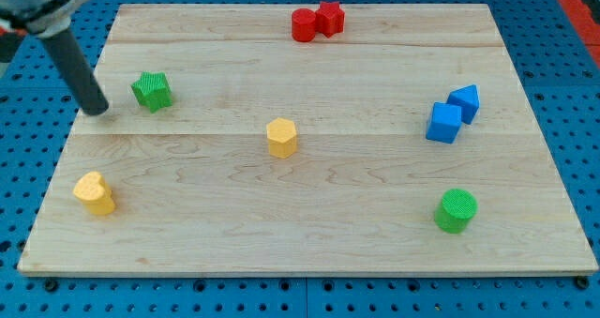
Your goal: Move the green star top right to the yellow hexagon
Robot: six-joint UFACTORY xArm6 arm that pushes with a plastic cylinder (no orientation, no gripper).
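The green star lies at the upper left of the wooden board. The yellow hexagon sits near the board's middle, to the right of and below the star. My tip rests on the board just left of the green star, a small gap apart from it. The dark rod slants up toward the view's top left corner.
A yellow heart-like block lies at the lower left. A red round block and a red star touch at the top middle. Two blue blocks sit at the right. A green cylinder stands at the lower right.
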